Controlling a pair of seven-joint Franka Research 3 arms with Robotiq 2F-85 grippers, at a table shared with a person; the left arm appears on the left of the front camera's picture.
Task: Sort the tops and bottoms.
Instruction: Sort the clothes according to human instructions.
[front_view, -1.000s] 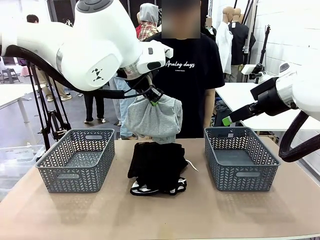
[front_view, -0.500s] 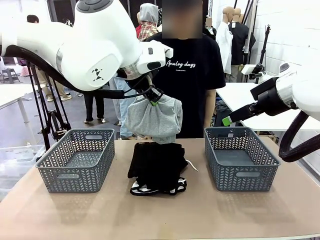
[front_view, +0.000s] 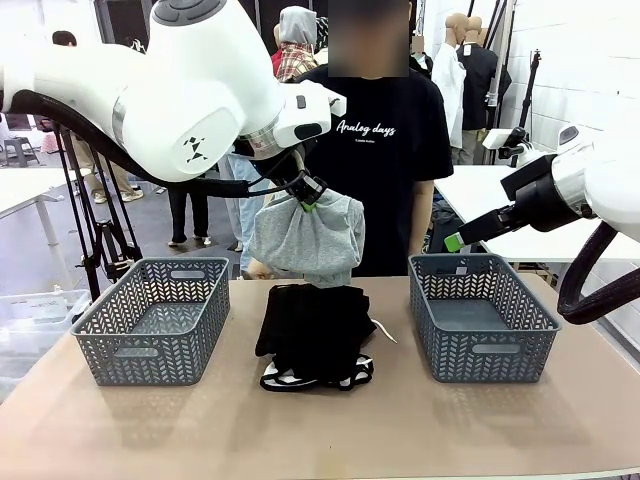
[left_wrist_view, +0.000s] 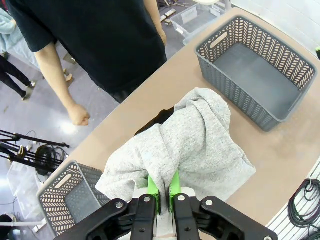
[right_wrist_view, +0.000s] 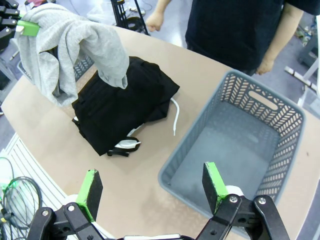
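**Front view.** A tan table (front_view: 320, 430) runs across the lower frame. One grey basket (front_view: 150, 365) stands on it at the left and a second grey basket (front_view: 490, 360) at the right. At centre, between the baskets, a heap of black bottoms (front_view: 315, 325) is laid over white shorts (front_view: 318, 378) with black piping. Above the heap, the grey top (front_view: 308, 238) is held clear of the table by the left gripper (front_view: 312, 195), which is pinched on its upper edge. At the right of the frame, the right gripper (front_view: 455, 241) is seen above the right basket, holding nothing. A person (front_view: 385, 170) in a black shirt stands behind the table. Other tables and light walls are seen farther back.

**Left wrist view.** The left gripper (left_wrist_view: 160, 187) is pressed together on a fold of the grey top (left_wrist_view: 195, 145), which is draped below it. A basket (left_wrist_view: 235, 85) is seen at upper right and another (left_wrist_view: 55, 200) at lower left. The person's hand (left_wrist_view: 78, 114) hangs at the table edge over a grey floor.

**Right wrist view.** The right gripper (right_wrist_view: 152, 190) is spread wide and empty over the table (right_wrist_view: 60, 150) and the near rim of a basket (right_wrist_view: 287, 130). The black bottoms (right_wrist_view: 120, 107) lie at centre left with the white shorts (right_wrist_view: 127, 144) beneath them. The grey top (right_wrist_view: 75, 45) hangs at upper left.
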